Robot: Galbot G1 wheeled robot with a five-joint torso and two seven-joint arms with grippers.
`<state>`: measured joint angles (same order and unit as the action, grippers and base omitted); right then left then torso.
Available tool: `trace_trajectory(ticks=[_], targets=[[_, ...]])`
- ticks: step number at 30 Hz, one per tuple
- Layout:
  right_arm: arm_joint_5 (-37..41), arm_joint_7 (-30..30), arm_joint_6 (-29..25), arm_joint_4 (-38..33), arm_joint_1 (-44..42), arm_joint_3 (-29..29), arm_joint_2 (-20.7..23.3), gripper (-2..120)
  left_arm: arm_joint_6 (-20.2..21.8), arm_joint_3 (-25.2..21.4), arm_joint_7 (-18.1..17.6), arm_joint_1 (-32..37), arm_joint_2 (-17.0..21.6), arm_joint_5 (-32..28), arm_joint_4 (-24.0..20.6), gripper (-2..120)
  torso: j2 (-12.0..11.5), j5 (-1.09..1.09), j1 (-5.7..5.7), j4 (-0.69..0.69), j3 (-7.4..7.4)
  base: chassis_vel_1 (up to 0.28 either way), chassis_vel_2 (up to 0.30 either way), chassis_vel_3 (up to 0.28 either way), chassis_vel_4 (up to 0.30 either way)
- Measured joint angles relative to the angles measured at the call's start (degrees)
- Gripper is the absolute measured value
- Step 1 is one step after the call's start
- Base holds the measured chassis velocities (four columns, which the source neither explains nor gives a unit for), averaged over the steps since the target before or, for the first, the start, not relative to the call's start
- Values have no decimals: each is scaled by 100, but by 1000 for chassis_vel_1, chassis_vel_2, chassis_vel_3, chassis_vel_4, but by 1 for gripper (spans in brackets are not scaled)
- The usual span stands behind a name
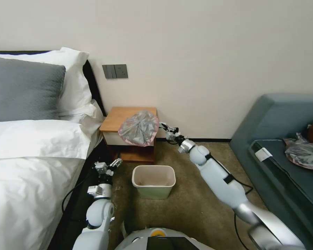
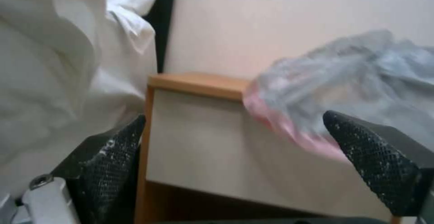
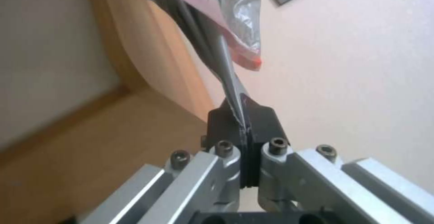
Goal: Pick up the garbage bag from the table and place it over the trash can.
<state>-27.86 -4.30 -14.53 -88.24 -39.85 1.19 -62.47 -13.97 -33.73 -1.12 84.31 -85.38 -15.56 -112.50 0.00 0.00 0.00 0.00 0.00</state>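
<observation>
My right pincer [image 1: 162, 126] pinches shut on the garbage bag's [image 1: 139, 127] edge, bag draped over the desk [image 1: 120, 117] corner above the trash can [image 1: 153, 181]; left pincer [image 1: 110, 166] waits open below, ready for the rim.

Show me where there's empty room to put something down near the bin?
Bare carpet lies between the trash can and the sofa, under the right arm. The table has free wood toward the bed. It is crowded where the right gripper pinches the garbage bag.

Glossy, wrinkly plastic garbage bag [image 1: 139, 127] (translucent) on smooth wooden table [image 1: 120, 118].
</observation>
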Motion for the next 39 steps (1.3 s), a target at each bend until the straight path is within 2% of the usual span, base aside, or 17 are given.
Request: trace_trajectory(ticks=[1, 4, 14, 27, 39], targets=[[0, 0, 0, 0, 0, 0, 0, 0, 0, 0, 0, 0, 0, 0, 0, 100, 0, 0, 0, 0, 0, 0, 0, 0, 0], [355, 0, 379, -699, -618, 49, 167, 0, 71, -61, -35, -117, 23, -167, -55, 100, 0, 1, 0, -1, 0, 0, 0, 0, 0], [402, -21, 641, -1743, -2030, 263, 335, 0, 130, -96, -70, -186, 42, -252, -109, 100, 0, 0, 0, 0, 0, 0, 0, 0, 0], [140, -128, 426, -2231, -3508, 532, 455, 0, 150, -27, -106, -234, 48, -214, -72, 100, 0, 1, 0, 0, 0, 0, 0, 0, 0], [178, -178, 328, -2279, -4001, 714, 520, 0, 151, 93, -96, -250, 52, -142, -53, 100, 0, 0, 0, 0, 0, 0, 0, 0, 0]])
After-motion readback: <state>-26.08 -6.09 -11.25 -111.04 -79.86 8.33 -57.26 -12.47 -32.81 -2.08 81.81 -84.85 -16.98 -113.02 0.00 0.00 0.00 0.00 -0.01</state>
